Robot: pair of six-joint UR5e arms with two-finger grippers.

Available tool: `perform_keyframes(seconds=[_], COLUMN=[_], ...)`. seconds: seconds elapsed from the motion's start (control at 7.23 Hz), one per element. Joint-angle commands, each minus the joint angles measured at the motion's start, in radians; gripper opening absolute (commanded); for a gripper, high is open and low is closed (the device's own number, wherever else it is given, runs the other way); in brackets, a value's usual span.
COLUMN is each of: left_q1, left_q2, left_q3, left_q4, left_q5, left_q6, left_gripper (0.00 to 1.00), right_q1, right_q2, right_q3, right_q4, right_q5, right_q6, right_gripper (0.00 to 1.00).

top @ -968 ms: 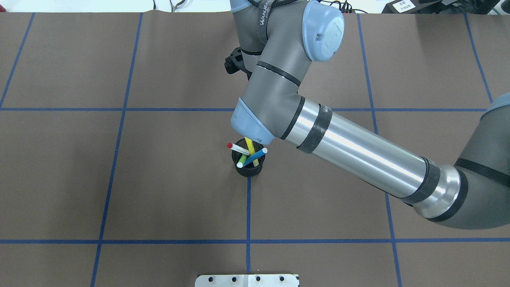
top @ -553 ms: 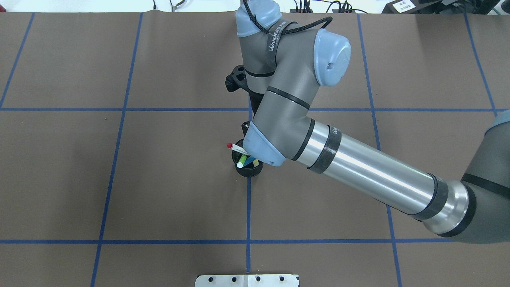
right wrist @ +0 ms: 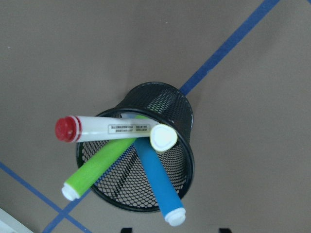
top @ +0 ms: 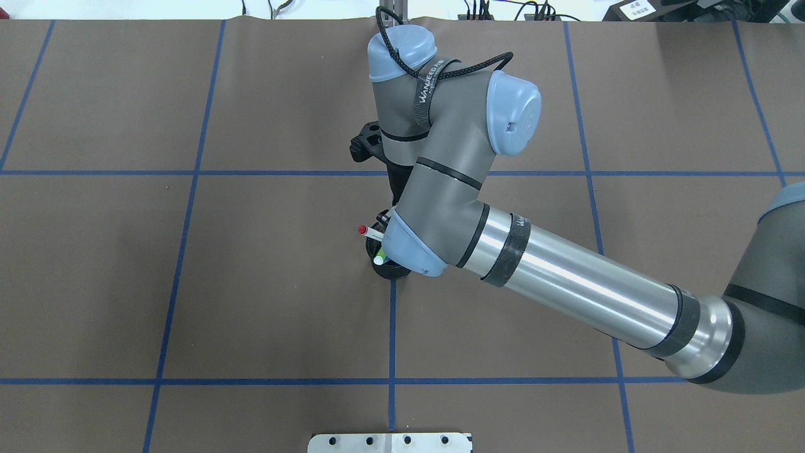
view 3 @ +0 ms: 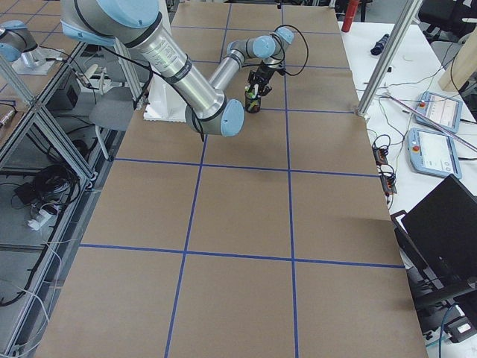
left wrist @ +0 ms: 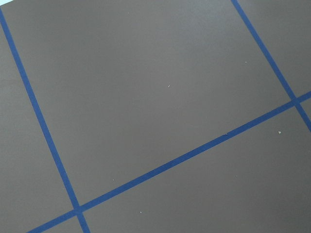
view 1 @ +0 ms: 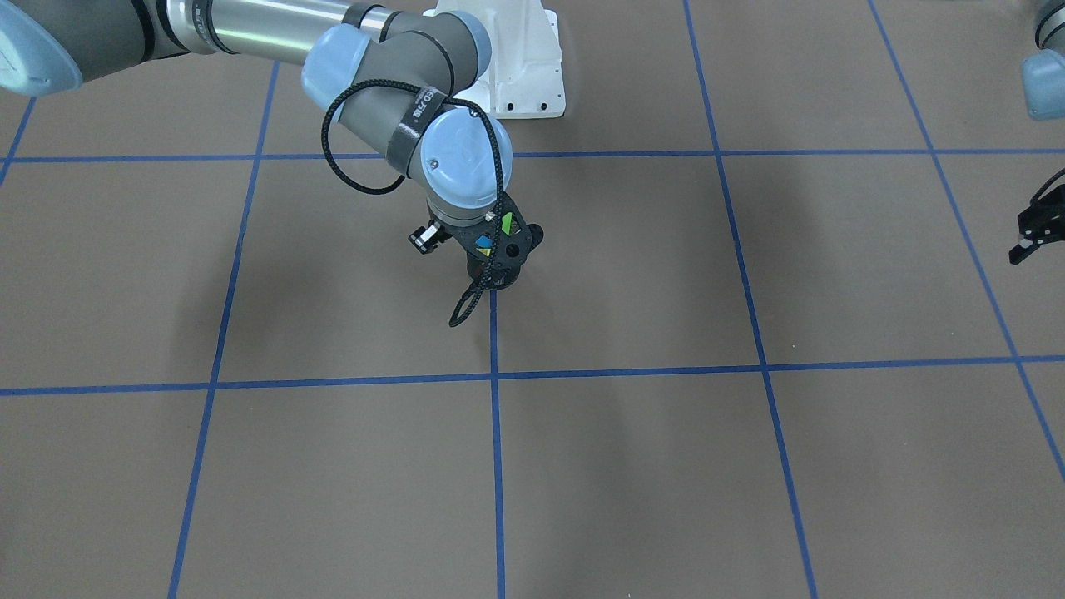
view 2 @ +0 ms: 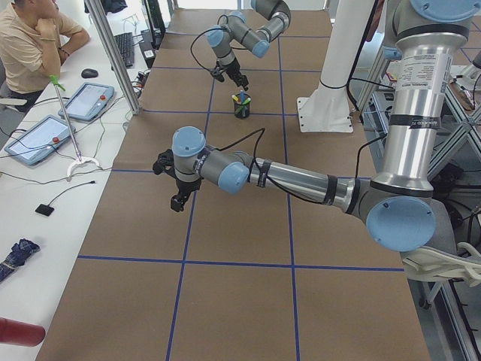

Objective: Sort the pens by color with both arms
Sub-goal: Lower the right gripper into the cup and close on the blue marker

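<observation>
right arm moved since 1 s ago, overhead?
Yes. The wrist cap of the right arm came down the view, toward the robot, and now covers most of the unmoved mesh cup.

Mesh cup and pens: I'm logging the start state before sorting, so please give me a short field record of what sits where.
cup: black mesh cup, upright on the brown mat, over a blue tape line
pens in cup: four, none taken out: white pen with red cap, green pen, blue pen, pale-capped pen seen end-on
right hand: open, above the cup, holding nothing
left hand: far from the cup, over bare mat; open or shut unclear
</observation>
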Motion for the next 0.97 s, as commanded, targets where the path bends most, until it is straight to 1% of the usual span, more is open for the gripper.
perform_keyframes(seconds=[0.0,0.55,0.83], left_q1=[-0.001,0.001,-0.001], left_q2=[-0.001,0.0,0.0], left_q3=[0.001,0.001,0.002], left_q4=[0.0,0.0,0.0], left_q5=[0.0,0.0,0.0], left_q6=[0.0,0.0,-0.001], left_gripper=[1.0,1.0,1.0], right_q1=[-0.005,-0.005,-0.005], right_q2=[0.039,0.04,0.043], right_q3=[-0.06,-0.063,-0.059], right_q4=[0.001,0.001,-0.001], right_q5=[-0.009,-0.015,-0.015], right_q6=[-0.004,-0.012,-0.012], right_gripper=[0.46,0.44,0.35])
